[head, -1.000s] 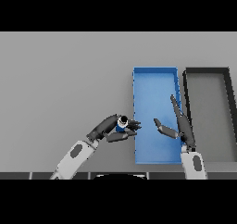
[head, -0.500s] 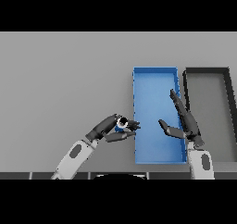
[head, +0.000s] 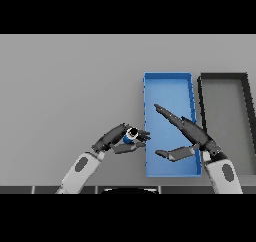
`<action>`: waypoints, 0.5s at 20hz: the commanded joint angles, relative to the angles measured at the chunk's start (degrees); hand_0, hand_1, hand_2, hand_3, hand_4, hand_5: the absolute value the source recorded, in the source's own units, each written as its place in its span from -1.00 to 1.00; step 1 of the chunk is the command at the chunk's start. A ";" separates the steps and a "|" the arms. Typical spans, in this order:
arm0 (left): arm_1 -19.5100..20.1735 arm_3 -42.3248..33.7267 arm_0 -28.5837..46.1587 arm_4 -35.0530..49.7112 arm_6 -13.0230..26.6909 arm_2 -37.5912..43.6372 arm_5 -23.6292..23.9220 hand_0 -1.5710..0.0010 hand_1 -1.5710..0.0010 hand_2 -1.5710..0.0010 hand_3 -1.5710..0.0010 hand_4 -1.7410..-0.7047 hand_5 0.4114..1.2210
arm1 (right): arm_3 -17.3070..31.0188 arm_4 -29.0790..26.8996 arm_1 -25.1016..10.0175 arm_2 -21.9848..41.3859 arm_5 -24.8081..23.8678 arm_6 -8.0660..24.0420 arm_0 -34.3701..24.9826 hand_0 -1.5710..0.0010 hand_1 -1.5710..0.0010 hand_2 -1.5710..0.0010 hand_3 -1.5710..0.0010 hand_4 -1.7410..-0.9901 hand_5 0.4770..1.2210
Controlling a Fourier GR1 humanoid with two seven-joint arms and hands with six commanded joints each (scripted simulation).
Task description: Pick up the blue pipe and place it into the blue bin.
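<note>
Head view shows the left hand (head: 119, 138) with its fingers and thumb curled round the blue pipe (head: 131, 134), whose dark open end faces the camera; the pipe is held off the grey bench (head: 70, 86), just beside the near left wall of the blue bin (head: 167, 76) but not yet over it. Compared with half a second ago and a second ago, that hand sits in almost the same spot, perhaps a touch nearer the bin wall, so the carry has made little ground. What has changed more is the right hand (head: 192, 133): its straight fingers have swung from pointing up along the bin's right wall to slanting across the bin's inside toward the upper left, thumb spread below, and it now hangs over the near half of the bin, fingers relaxed and holding nothing. My reading is that the pipe is secured and the transfer is the step in hand, and the right hand is now reaching across the bin toward the left hand to take the pipe; the left hand needs to hold the pipe steady and pass it to the right hand. A dark bin (head: 225, 76) stands to the right, touching nothing in play.
</note>
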 commanded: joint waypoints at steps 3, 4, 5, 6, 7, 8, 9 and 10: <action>-0.74 0.07 0.01 -0.56 0.40 0.17 -0.77 -1.00 -1.00 -1.00 -1.00 -0.49 1.00 | -0.50 -0.59 0.54 3.09 0.79 4.44 -3.21 1.00 1.00 1.00 1.00 0.33 -0.87; -1.17 0.10 -0.37 -0.45 0.72 0.66 -0.82 -1.00 -1.00 -1.00 -1.00 -0.49 1.00 | -0.31 -1.59 0.66 3.35 0.58 6.71 -4.91 1.00 1.00 1.00 1.00 0.34 -0.88; -1.46 0.61 -0.25 -0.95 0.79 0.75 -0.84 -1.00 -1.00 -1.00 -1.00 -0.49 1.00 | -0.03 -2.41 1.50 4.85 1.44 7.55 -4.96 1.00 1.00 1.00 1.00 0.36 -0.87; -1.59 0.99 -0.08 -1.19 0.47 0.86 -1.27 -1.00 -1.00 -1.00 -1.00 -0.49 1.00 | 0.42 -3.55 1.36 5.03 2.30 8.12 -6.14 1.00 1.00 1.00 1.00 0.37 -0.86; -1.97 0.78 -0.48 -1.16 0.83 1.19 -1.47 -1.00 -1.00 -1.00 -1.00 -0.49 1.00 | 1.06 -2.96 1.97 6.24 2.71 8.90 -7.50 1.00 1.00 1.00 1.00 0.39 -0.87; -1.94 0.72 -0.21 -1.11 0.57 1.31 -2.04 -1.00 -1.00 -1.00 -1.00 -0.49 1.00 | 1.87 -2.65 2.70 7.13 2.87 9.86 -9.07 1.00 1.00 1.00 1.00 0.40 -0.89; -1.54 0.06 0.36 -0.71 0.28 1.57 -2.84 -1.00 -1.00 -1.00 -1.00 -0.48 1.00 | 3.25 -2.50 3.46 8.05 3.48 10.69 -10.40 1.00 1.00 1.00 1.00 0.42 -0.89; -1.98 0.40 0.01 -1.12 0.12 1.64 -3.01 -1.00 -1.00 -1.00 -1.00 -0.48 1.00 | 4.32 -2.66 4.14 8.46 3.72 11.53 -12.29 1.00 1.00 1.00 1.00 0.44 -0.90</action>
